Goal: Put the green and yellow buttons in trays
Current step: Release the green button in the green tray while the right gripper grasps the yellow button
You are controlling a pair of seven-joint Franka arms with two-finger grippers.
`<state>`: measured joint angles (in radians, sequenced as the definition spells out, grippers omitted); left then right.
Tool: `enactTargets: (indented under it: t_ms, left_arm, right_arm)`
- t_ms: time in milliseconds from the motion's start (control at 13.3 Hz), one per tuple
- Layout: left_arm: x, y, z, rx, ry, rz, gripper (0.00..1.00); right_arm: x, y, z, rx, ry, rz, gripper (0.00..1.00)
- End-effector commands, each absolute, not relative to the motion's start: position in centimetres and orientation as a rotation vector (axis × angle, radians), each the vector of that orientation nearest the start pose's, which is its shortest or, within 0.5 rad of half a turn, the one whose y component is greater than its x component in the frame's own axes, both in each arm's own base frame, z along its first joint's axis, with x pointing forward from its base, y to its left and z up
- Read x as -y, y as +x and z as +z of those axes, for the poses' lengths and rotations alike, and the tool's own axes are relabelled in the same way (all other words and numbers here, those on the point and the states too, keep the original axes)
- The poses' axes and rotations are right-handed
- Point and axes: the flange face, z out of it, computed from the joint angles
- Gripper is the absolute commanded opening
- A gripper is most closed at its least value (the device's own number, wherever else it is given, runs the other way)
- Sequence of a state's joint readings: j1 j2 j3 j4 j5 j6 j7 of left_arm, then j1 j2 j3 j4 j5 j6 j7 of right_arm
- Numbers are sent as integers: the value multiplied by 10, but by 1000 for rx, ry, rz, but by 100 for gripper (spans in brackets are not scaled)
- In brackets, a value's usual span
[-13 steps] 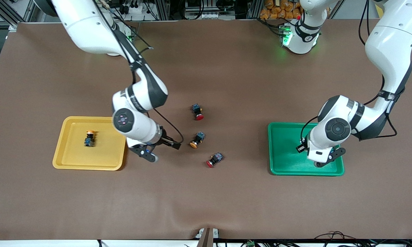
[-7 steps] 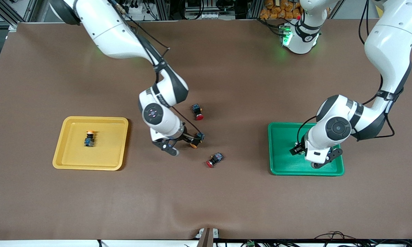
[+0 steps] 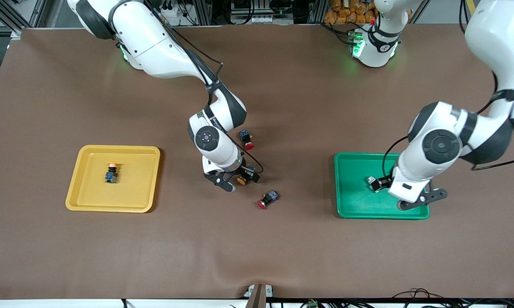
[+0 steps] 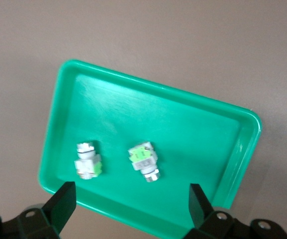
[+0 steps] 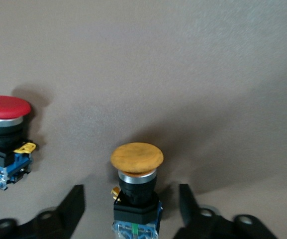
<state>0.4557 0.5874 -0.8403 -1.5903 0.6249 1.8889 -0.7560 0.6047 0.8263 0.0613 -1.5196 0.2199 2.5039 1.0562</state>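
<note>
1. Right pincer (image 5: 132, 209): low over the middle of the counter (image 3: 282, 256), fingers apart with one on each side of the lying yellow-capped button (image 5: 136, 191). A gap shows on both sides, so nothing is gripped yet.
2. That button lies on its side on the counter, orange-yellow cap (image 5: 137, 158) pointing away from the wrist, black-and-blue body between the fingers.
3. Left pincer (image 4: 132, 211): over the green tray (image 4: 203, 134), fingers wide apart and empty.
4. Green tray: two whitish-grey buttons with light-green parts lie inside, one (image 4: 87, 162) close to a rim, the other (image 4: 144, 160) nearer the tray's middle, apart from each other.
5. Yellow tray (image 3: 85, 196): one yellow-capped button (image 3: 111, 172) rests in it, toward the right arm's end of the counter.
6. Two red-capped buttons stay on the counter, not for sorting: one (image 3: 246, 139) farther from the front camera than the right pincer, one (image 3: 268, 199) nearer.
7. Handling judgement: the button looks small, light and rigid, hard plastic with a smooth domed cap. The round cap and collar would likely slip or roll; the squarer black-and-blue body offers flat faces and is the better place to clamp.
8. Risk judgement: lying on its side, it may pivot if one finger touches first.
</note>
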Motion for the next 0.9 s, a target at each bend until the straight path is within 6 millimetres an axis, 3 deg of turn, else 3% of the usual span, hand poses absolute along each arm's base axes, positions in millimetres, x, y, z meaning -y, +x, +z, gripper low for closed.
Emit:
enactTargets:
  t_ms: [0,75,226,376,451,602,827]
  left_arm:
    - [112,667,417,166,-2974,-7,100]
    - [107,669,435,172,-2992,-1,100]
    - [100,669,463,145,-2984,1,100]
    - [96,663,490,79,-2963,-14,100]
    - [97,659,503,62,-2952,-30,100]
    - [100,649,529,1,-2923,-65,100]
    - [108,632,560,-48,-2970,-68,100]
  right_arm:
    - [-447,580,186,-846,-2767,41,12]
    - [-446,582,187,-838,-2771,34,0]
    - [-436,592,194,-847,-2766,27,0]
    - [-412,603,202,-897,-2791,81,0]
    - [-392,609,200,-917,-2838,130,0]
    - [-358,618,227,-861,-2923,214,0]
    - [-291,631,256,-813,-2977,371,0]
